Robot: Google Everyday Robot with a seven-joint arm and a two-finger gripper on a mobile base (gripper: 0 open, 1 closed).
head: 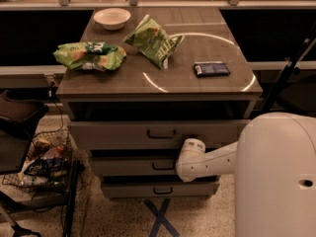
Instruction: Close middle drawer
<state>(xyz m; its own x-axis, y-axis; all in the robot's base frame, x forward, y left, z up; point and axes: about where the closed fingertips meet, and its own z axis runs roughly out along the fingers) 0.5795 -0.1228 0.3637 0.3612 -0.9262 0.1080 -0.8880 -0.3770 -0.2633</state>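
White is most of what I get up close: the robot's big rounded white shell [276, 177] fills the lower right, with its white arm [217, 159] reaching left from it. The gripper [189, 153] sits at the arm's end, against the front of the middle drawer [128, 166]. That's the grey wood-grain one, second of three, and the gripper is just right of its small dark bar handle [163, 166]. Can't tell from here whether the gripper is open or clamped. To me the drawer looks like it's poking out a bit, with a dark gap above it. It sits above the lowest drawer [133, 189] and below the taller top drawer front [113, 134].

How I'd do it: push flat on the front, straight in along the runners. Go slow and steady, staying near the handle so the tray doesn't skew.

Further back on the grey cabinet top [217, 88]:
- a dark flat packet [211, 68]
- a green snack bag lying flat at the left [89, 55]
- a second green bag propped up mid-table [153, 39]
- a white bowl [112, 18]

There's printing on the bags and packet, but nothing I can read.
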